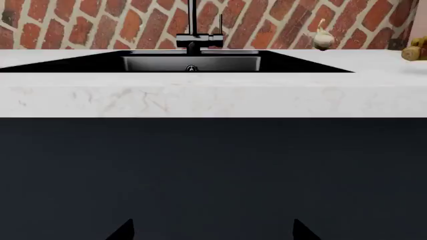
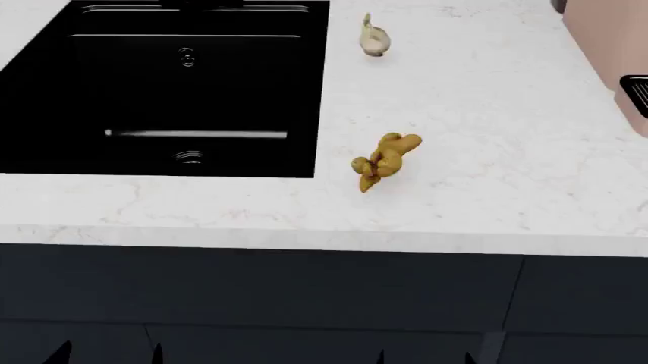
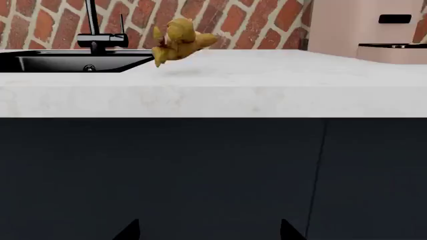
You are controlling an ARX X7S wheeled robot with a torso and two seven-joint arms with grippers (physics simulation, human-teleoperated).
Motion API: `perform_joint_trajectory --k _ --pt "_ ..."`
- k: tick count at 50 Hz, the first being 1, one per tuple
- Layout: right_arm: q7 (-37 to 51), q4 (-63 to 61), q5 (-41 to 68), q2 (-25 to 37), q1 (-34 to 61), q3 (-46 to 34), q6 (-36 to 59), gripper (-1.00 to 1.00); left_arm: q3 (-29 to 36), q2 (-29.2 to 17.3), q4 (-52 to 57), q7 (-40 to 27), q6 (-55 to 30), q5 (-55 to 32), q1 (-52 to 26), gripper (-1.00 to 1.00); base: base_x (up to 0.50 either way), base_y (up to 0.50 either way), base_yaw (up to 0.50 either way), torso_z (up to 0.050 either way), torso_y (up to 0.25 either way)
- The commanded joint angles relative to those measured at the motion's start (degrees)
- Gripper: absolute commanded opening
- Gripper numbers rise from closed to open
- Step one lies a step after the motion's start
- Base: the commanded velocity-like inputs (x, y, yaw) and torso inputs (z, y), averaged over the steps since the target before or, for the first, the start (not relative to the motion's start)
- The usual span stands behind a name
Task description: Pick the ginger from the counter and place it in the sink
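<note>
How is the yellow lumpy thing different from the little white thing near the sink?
The ginger is golden yellow-brown and knobby, with stubby lobes; the garlic is pale cream and smoother, with a pointed tip. The ginger looks bigger than the garlic. The ginger is nearer the counter's front edge; the garlic is farther back. Both hover just above the counter, to the right of the black sink.

The head view looks steeply down on the counter (image 2: 486, 152) and the sink (image 2: 162, 91). Both wrist views look level at the dark cabinet fronts (image 1: 213, 170), sharing the counter edge and the faucet (image 3: 100, 37).
</note>
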Motion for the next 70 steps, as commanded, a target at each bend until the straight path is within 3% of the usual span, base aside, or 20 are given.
perform_joint_trajectory --k 1,32,41,51,58,61,65,70 --pt "2.96 0.84 2.49 2.47 0.41 -3.0 -0.56 1.0 2.59 -2.22 -0.47 -2.57 0.3 -2.23 -0.27 1.0 0.0 0.0 0.0 0.0 0.0" --pt "5.36 -0.23 4.99 5.07 -0.27 -5.98 -0.55 1.0 5.51 -4.79 0.15 -5.14 0.11 -5.92 0.14 1.0 0.0 0.0 0.0 0.0 0.0" --pt "6.21 -2.6 5.69 5.81 -0.63 -6.61 0.5 1.0 6.52 -5.79 4.59 -6.22 -1.87 -5.53 0.87 1.0 0.0 0.0 0.0 0.0 0.0" --pt "7.65 -20.55 5.78 8.65 -1.43 -7.4 13.44 1.0 5.03 -8.39 23.62 -8.63 -22.58 -8.34 0.2 1.0 0.0 0.0 0.0 0.0 0.0" --pt "9.55 -31.63 6.89 11.03 1.26 -4.61 26.96 1.0 -7.07 -11.23 34.04 -13.42 -38.49 -14.45 -8.28 1.0 0.0 0.0 0.0 0.0 0.0" --pt "7.81 -36.11 9.96 12.66 3.74 -3.17 33.68 1.0 -12.26 -14.77 36.11 -15.2 -44.57 -15.13 -13.09 1.0 0.0 0.0 0.0 0.0 0.0" --pt "8.95 -39.72 10.87 13.69 7.03 -1.22 40.51 1.0 -15.29 -19.06 39.59 -15.79 -51.01 -15.63 -16.66 1.0 0.0 0.0 0.0 0.0 0.0" --pt "9.4 -45.02 12.11 15.78 12.72 0.51 50.25 1.0 -23.57 -22.35 41.37 -14.67 -59.33 -19.59 -20.09 1.0 0.0 0.0 0.0 0.0 0.0"
